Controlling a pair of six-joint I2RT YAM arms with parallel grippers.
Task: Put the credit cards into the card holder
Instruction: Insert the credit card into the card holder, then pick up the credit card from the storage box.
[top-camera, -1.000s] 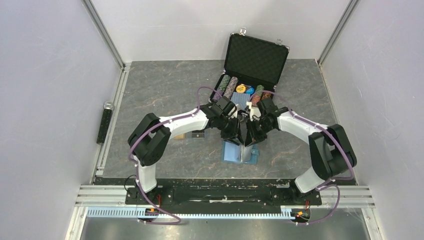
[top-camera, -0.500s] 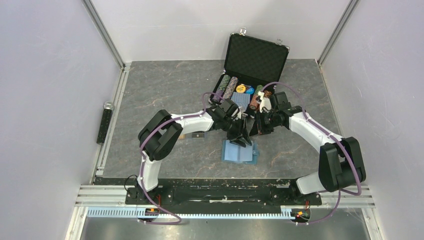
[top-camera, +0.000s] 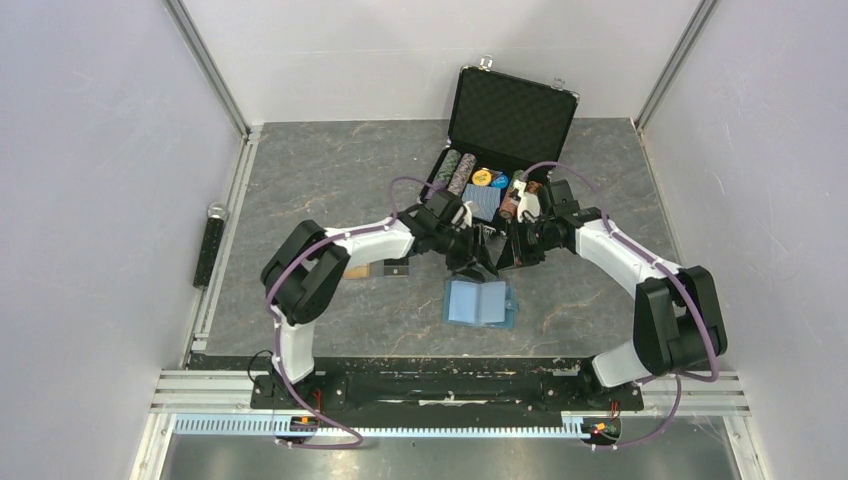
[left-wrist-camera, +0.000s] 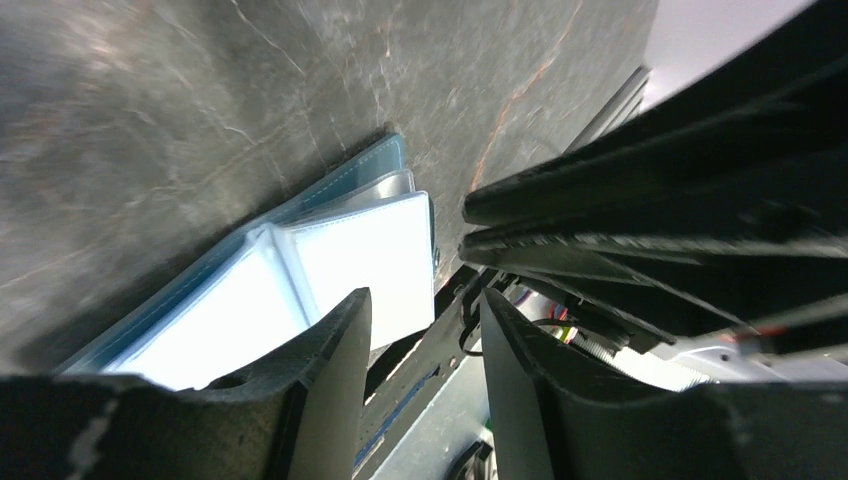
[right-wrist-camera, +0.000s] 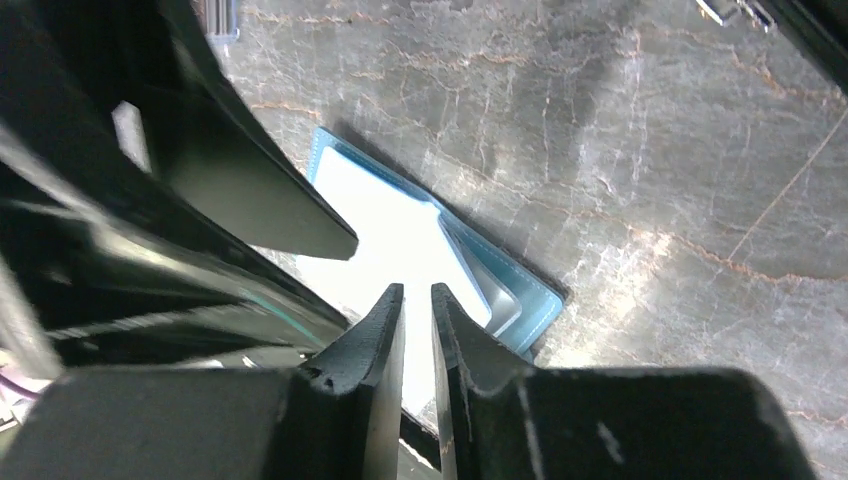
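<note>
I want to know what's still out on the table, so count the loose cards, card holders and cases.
Cards: 2, orange card and black card
Card holder: 1
Case: 1
Total: 4

Card holder (top-camera: 481, 303) teal-blue; table (top-camera: 320, 180) grey, veined.

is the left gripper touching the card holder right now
Apart. In the top external view the left gripper sits farther back than the open card holder, with its fingers raised above the table. The left wrist view shows nothing between its open fingers.
</note>
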